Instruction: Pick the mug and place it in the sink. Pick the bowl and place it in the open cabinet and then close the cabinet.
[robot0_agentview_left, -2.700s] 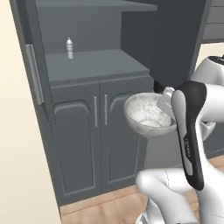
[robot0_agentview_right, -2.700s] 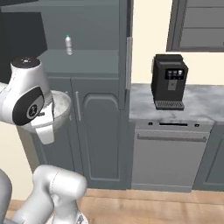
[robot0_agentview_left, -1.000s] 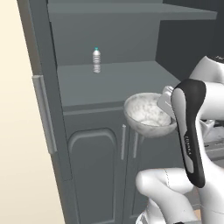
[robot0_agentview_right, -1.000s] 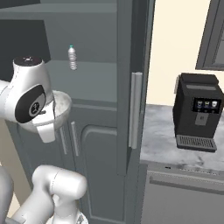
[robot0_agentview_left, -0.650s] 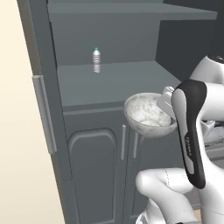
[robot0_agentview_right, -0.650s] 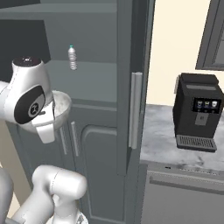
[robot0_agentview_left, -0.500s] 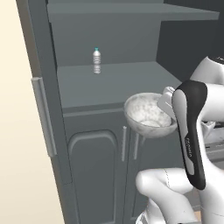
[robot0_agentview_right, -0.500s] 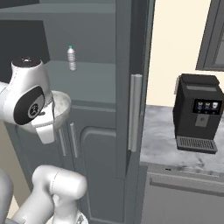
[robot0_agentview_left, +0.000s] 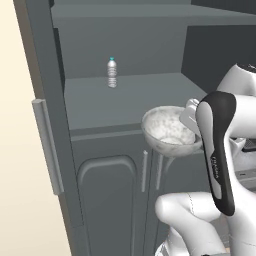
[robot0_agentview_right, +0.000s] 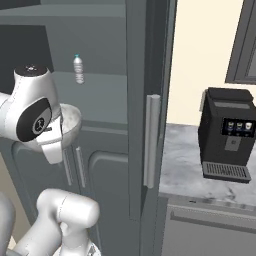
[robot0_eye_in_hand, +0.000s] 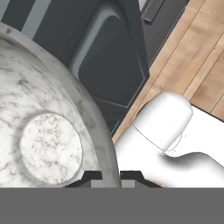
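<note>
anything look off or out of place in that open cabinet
Nothing stands out. A small water bottle stands upright alone on the cabinet shelf, and the bowl hangs level in front of it, its rim pinched in the jaws.

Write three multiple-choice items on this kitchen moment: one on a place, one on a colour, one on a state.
1. Where is the water bottle?
A. on the open cabinet's shelf
B. on the floor
C. in the bowl

2. What colour is the coffee machine?
A. red
B. black
C. white

3. What is the state of the bowl?
A. standing on the shelf
B. upside down on the counter
C. held in the air by the gripper

Answers: 1 A, it stands upright on the cabinet shelf. 2 B, its body is black. 3 C, the fingertips pinch its rim in front of the shelf.
</note>
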